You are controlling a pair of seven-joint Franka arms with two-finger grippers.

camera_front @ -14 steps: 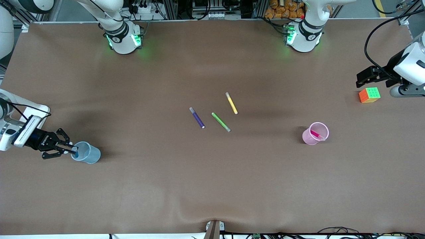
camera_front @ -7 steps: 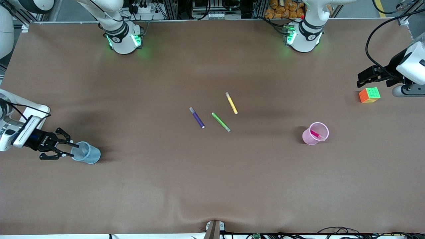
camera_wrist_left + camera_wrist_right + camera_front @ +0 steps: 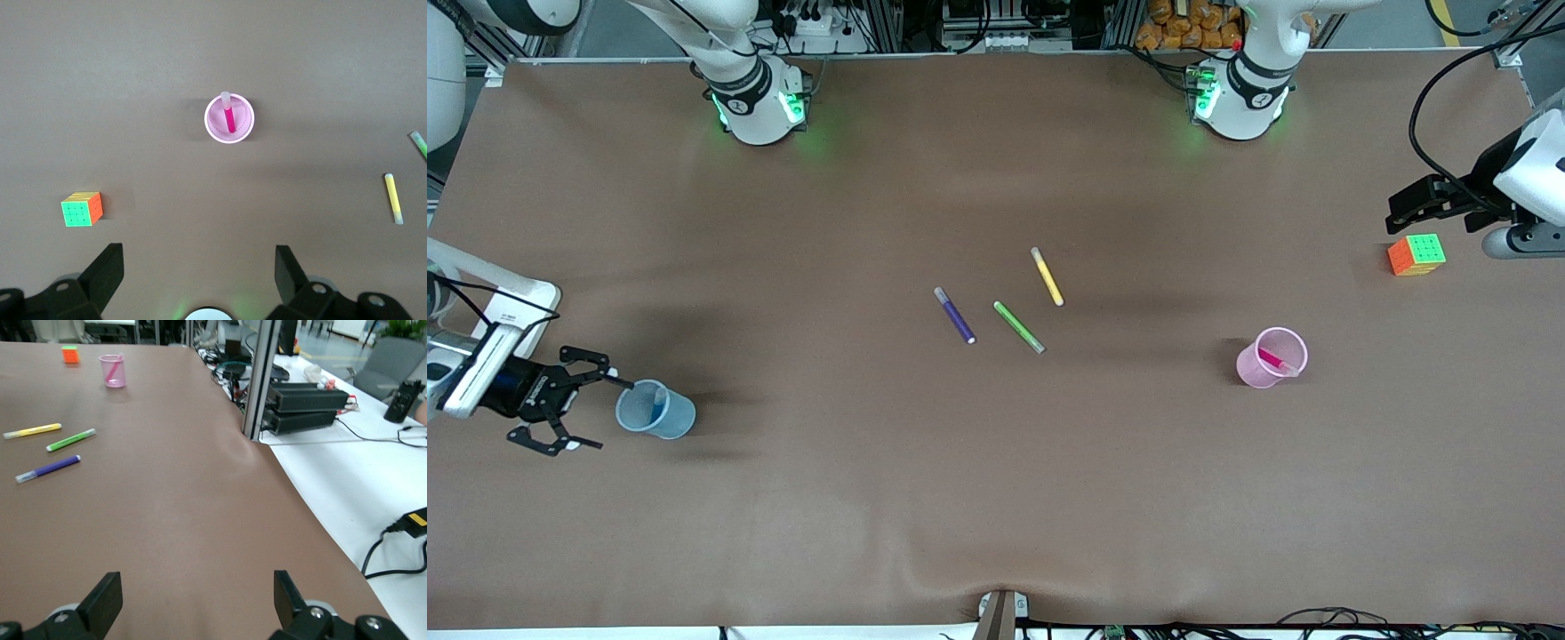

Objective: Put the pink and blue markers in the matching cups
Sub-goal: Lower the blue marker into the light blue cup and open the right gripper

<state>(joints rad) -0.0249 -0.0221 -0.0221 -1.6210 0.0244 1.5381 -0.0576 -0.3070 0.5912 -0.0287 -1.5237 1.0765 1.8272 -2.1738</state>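
Right gripper (image 3: 583,411) spread, empty, just beside blue cup (image 3: 655,410) holding blue marker (image 3: 659,396). Left gripper (image 3: 1405,208) spread, high over table, at cube's (image 3: 1416,254) 12 o'clock. Pink marker (image 3: 1275,361) in pink cup (image 3: 1270,358).

Right gripper (image 3: 193,603) spread wide over bare brown table (image 3: 167,520), nothing between the fingers. Three markers lying near each other: yellow marker (image 3: 32,431), green marker (image 3: 71,440), purple marker (image 3: 48,469). Pink cup (image 3: 113,371) standing upright, pink marker (image 3: 113,369) inside, colourful cube (image 3: 70,354) close by.
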